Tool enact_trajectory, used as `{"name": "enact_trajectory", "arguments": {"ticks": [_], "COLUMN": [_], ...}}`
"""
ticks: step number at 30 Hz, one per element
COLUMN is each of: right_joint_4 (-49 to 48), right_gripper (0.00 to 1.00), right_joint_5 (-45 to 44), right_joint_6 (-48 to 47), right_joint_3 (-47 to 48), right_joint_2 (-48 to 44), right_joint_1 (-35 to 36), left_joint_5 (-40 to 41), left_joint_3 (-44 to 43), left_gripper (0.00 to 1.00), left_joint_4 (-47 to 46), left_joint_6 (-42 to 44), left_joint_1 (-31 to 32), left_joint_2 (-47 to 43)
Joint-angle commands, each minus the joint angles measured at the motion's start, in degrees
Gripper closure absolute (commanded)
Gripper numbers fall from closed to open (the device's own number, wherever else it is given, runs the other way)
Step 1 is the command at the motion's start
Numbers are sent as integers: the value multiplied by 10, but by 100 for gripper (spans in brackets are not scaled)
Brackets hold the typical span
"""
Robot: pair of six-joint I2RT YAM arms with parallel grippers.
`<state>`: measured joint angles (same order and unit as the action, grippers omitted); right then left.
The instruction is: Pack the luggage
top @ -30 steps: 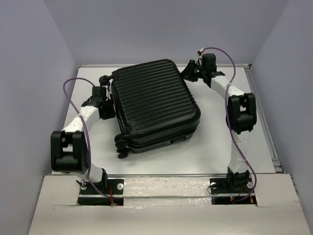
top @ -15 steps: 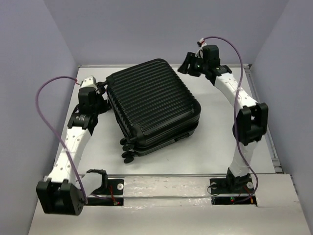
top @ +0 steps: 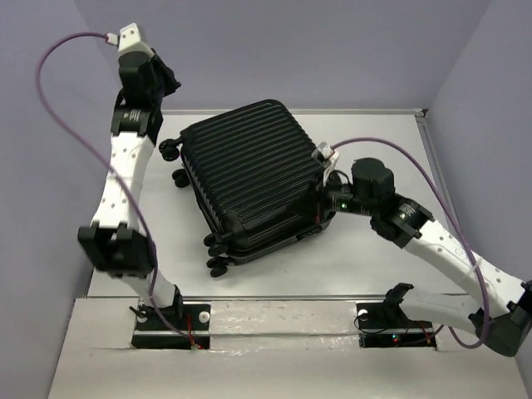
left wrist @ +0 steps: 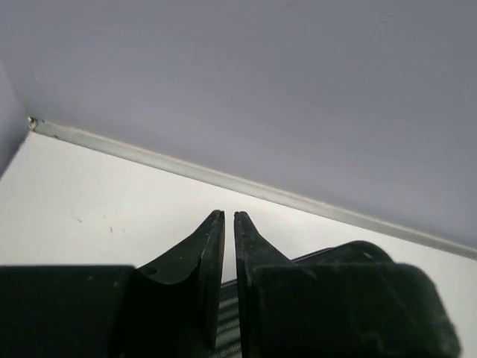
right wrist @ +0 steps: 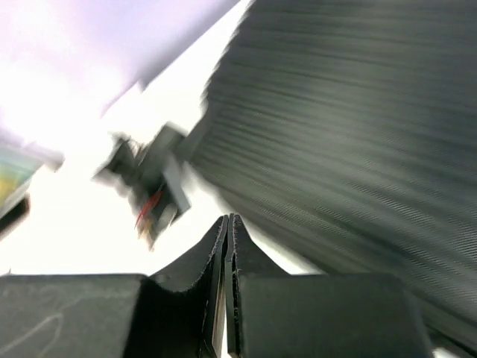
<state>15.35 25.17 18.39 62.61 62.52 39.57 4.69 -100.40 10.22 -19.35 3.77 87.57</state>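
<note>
The luggage [top: 258,170] is a big black ribbed hard-shell suitcase. It lies flat and closed in the middle of the white table, with small wheels at its left [top: 169,152] and near corners [top: 218,266]. My left gripper [top: 166,79] is raised high above the suitcase's far left corner, shut and empty. In the left wrist view this gripper [left wrist: 229,216] points at the table's far edge. My right gripper [top: 321,204] is raised at the suitcase's near right edge, shut and empty. The right wrist view is blurred; there the gripper [right wrist: 229,218] is just beside the ribbed shell [right wrist: 358,127].
Grey walls close in the table [top: 374,249] at the back and on both sides. A metal strip [left wrist: 186,170] runs along the far edge. The arm bases [top: 170,320] sit at the near edge. A blurred dark mount [right wrist: 149,183] shows in the right wrist view.
My left arm has lifted from the suitcase's left side to high near the back wall. My right arm has swung from the far right corner to the near right edge.
</note>
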Motion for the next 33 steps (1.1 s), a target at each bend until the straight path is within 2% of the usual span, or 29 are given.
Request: {"name": "enact_trajectory", "arguments": {"ticks": [1,2,5,6,7,12,15,17,23,28,33], "right_joint_4": [77,91,105,104,102,89,61,43,-4,-72,-95], "right_gripper": [93,93,93,93,93,93,93,93,93,93,93], "right_joint_5": [45,25,-17,-31,-70,-221,-249,-248,-249,-201,-185], "right_joint_6": [-27,-23,-6,1,11,45,51,53,47,45,36], "right_joint_3": [-66,-90,-132,-143,-160,-182,-179,-181,-181,-192,-170], "right_joint_2": [-33,-31,-39,-43,-50,-24,14,28,34,47,78], "right_joint_1": [87,97,104,104,104,104,99,81,10,-49,-66], "left_joint_5": [-70,-81,-94,-99,-111,-153,-185,-217,-230,-219,-178], "left_joint_3": [-161,-224,-329,-399,-426,-382,-404,-409,-379,-353,-270], "left_gripper": [77,76,69,68,65,52,39,35,33,34,36], "left_joint_4": [107,131,179,214,223,162,162,157,154,166,152], "left_joint_6": [7,14,31,35,34,16,17,17,34,41,49], "left_joint_1": [-20,-25,-31,-32,-32,-55,-55,-55,-56,-57,-58], "left_joint_2": [157,207,308,333,367,383,415,437,448,452,423]}}
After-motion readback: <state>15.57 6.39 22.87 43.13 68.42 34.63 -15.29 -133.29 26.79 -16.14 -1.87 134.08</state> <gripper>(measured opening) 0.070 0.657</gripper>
